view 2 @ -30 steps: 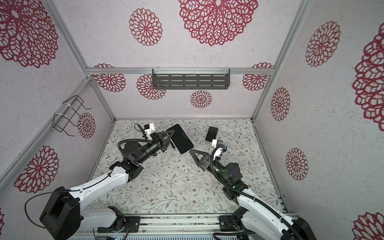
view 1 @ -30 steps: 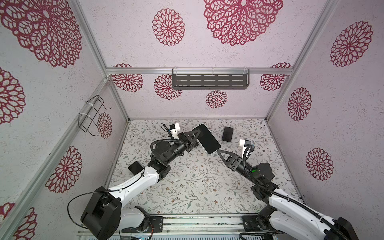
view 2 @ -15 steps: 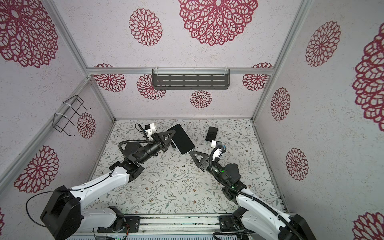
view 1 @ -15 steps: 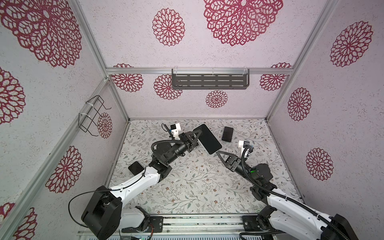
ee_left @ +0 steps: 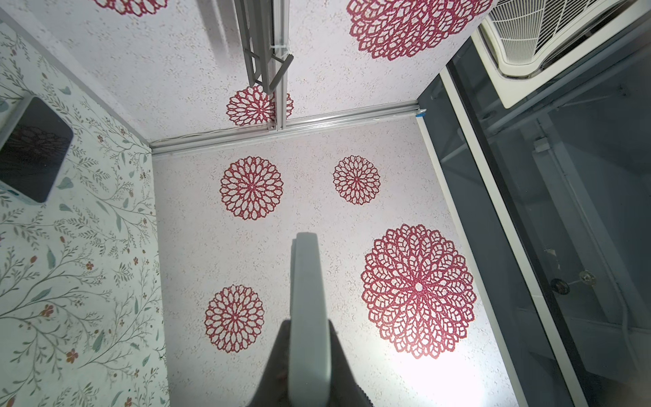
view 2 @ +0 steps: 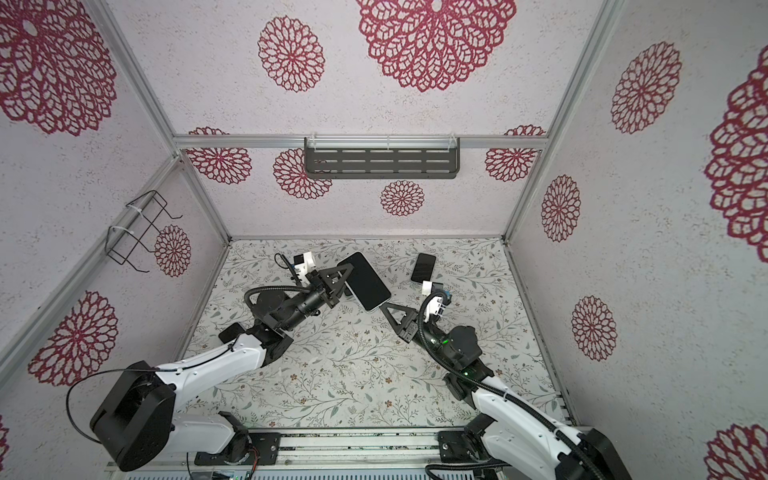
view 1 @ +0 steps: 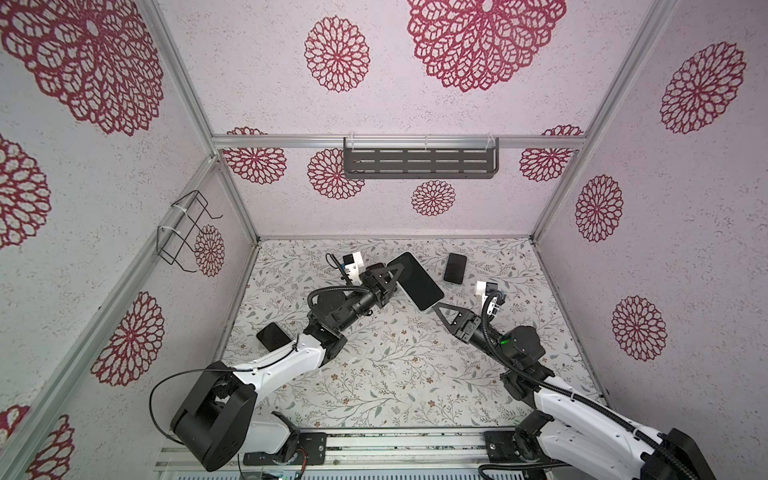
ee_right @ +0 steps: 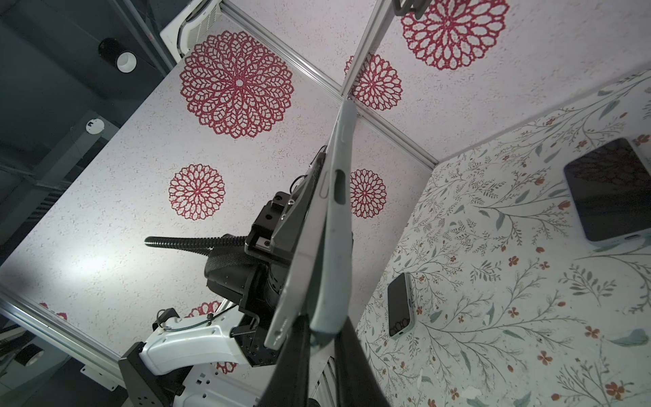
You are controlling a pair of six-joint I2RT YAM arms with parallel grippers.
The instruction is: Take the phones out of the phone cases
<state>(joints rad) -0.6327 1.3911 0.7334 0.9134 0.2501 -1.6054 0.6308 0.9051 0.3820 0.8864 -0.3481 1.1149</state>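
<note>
We see the phone (view 1: 417, 282) (view 2: 368, 282) held up off the table, tilted, dark screen toward the camera in both top views. Its pale phone case (ee_right: 338, 218) is on it.

In the right wrist view, the phone's flat grey edge (ee_right: 299, 253) and the paler case edge with its slot part a little toward the near corner.

The left gripper (view 1: 395, 276) (view 2: 347, 274) grips the phone's upper end, one triangular finger lying over the screen. In the left wrist view its jaws are clamped tight on the cased phone, the pale edge (ee_left: 308, 299) running out between the dark fingers (ee_left: 278, 356).

The right gripper (view 1: 438, 308) (view 2: 386, 306) meets the phone's lower corner. In its wrist view, the jaws (ee_right: 326, 324) stand close together with the case's corner pinched between them. One finger (ee_right: 292, 356) sits in the gap between phone and case.

A second phone (view 1: 455, 268) (view 2: 423, 268) lies flat on the floral table (view 1: 395, 374), just beyond the held one. A third phone (view 1: 272, 336) (ee_right: 400, 304), in a pale case, lies beside the left arm.

A grey slotted shelf (view 1: 419, 164) hangs on the back wall, and a black wire rack (view 1: 183, 232) on the left wall.
</note>
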